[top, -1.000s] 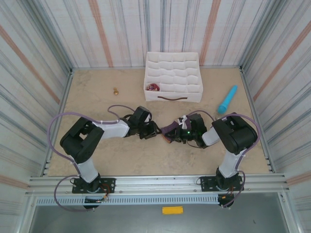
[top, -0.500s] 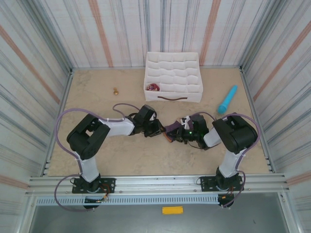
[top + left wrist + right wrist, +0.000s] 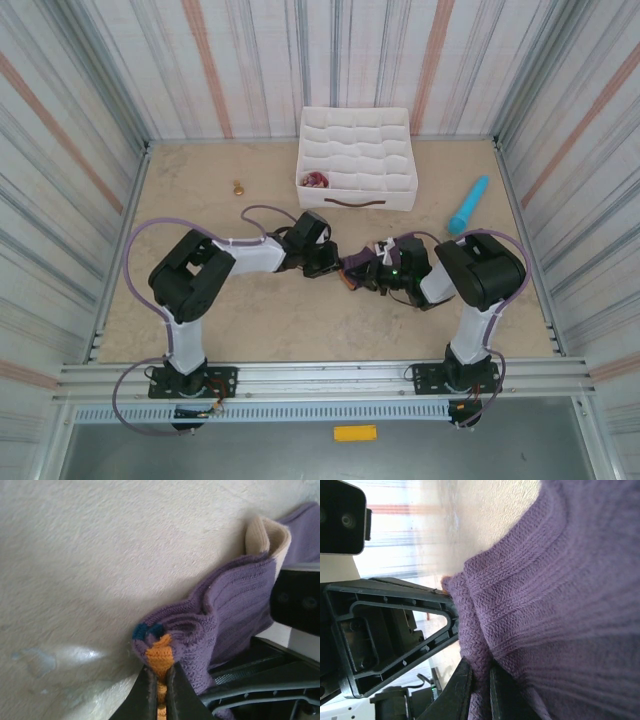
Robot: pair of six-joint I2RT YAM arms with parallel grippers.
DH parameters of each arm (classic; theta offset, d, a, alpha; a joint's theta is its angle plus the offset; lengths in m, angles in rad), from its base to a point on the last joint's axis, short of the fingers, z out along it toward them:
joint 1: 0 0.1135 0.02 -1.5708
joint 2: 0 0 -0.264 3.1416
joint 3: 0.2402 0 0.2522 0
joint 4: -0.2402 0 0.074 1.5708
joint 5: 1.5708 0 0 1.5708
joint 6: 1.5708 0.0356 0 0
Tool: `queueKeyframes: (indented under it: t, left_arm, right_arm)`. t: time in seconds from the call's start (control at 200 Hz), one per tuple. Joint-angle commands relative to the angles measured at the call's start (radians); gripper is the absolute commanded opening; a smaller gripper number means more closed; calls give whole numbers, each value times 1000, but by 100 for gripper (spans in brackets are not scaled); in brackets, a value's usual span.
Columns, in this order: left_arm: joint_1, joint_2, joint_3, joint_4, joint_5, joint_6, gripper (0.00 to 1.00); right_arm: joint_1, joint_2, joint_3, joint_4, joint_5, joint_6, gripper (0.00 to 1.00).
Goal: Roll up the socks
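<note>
Purple knit sock (image 3: 235,605) looking soft, light, floppy. I'm pinching its orange end with left gripper (image 3: 161,674), clamping purple fold with right gripper (image 3: 480,674); bunched edges probably gripping best.

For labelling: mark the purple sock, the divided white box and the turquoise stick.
purple sock (image 3: 235,605), left wrist view, ribbed body.
divided white box (image 3: 395,199), top external view, front wall.
turquoise stick (image 3: 468,204), top external view, mid-shaft.

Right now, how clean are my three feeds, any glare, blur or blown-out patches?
Top external: evenly lit, sharp, no glare. Left wrist: purple sock crisp, a shiny glare patch on the table at lower left, left end effector dark at the bottom edge. Right wrist: knit sharp up close, right end effector dark, background at upper left blown out and smeared.
</note>
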Motion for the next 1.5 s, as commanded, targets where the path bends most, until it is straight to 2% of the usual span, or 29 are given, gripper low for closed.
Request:
queueKeyframes:
  t: [0.0,0.135,0.25,0.371,0.526,0.741,1.042,1.177,1.418,1.493]
  left_arm:
    - [-13,33,47,-182,-63,143,0]
    - [-11,12,94,-285,-107,253,0]
    - [-7,14,134,-372,-123,313,0]
    - [-4,-4,142,-414,-140,338,0]
    - [-3,-57,117,-451,-198,345,0]
    - [22,-111,57,-468,-221,316,0]
    - [134,-190,-48,-462,-239,267,0]
    - [151,-214,-56,-487,-238,261,0]
    - [157,-196,-30,-533,-190,247,0]
    - [157,-188,-19,-541,-170,242,0]
  right_arm:
    - [-17,-22,-13,-113,6,-20,15]
    - [-24,-171,43,-414,36,-162,35]
    - [-26,-275,119,-686,109,-300,44]
    - [-33,-264,201,-813,123,-375,48]
    - [-34,-179,271,-840,153,-398,46]
    - [0,-26,376,-818,182,-425,42]
    - [76,119,666,-921,255,-614,43]
    - [106,38,653,-933,303,-712,45]
    - [303,-222,406,-860,625,-886,60]
    - [370,-281,324,-805,712,-908,62]
